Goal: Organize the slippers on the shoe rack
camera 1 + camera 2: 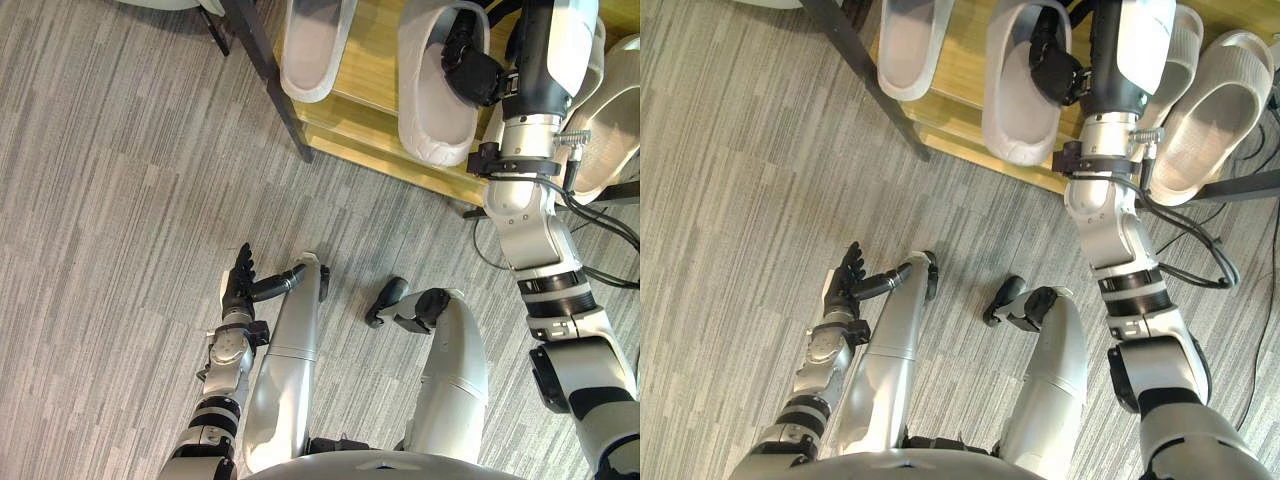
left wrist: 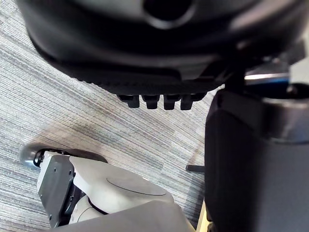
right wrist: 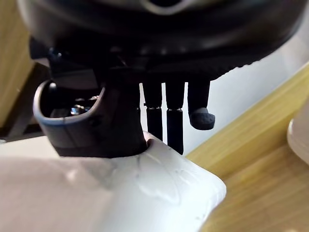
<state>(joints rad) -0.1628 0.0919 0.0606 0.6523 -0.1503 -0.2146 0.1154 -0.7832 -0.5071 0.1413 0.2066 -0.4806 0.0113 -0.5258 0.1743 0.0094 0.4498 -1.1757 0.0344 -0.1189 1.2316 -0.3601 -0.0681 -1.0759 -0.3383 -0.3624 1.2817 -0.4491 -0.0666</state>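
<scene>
My right robot hand [image 1: 470, 65] is clamped on a white slipper [image 1: 435, 125] at the shoe rack [image 1: 365, 95].

The thumb reaches inside the slipper's opening and the fingers are outside it. The slipper is held above the wooden shelf between two other slippers [image 1: 310, 50], its near end at the front edge. It looks like light, springy foam that will bend under a squeeze, so I judge the strap the surest hold. My left robot hand [image 1: 240, 280] hangs with relaxed fingers above the floor [image 1: 120, 180].

Four pale slippers [image 1: 908, 50] [image 1: 1015, 110] [image 1: 1177, 65] [image 1: 1220, 110]; one wooden shoe rack [image 1: 960, 90]; two hands: left hand [image 1: 847, 275], right hand [image 1: 1055, 65].
</scene>
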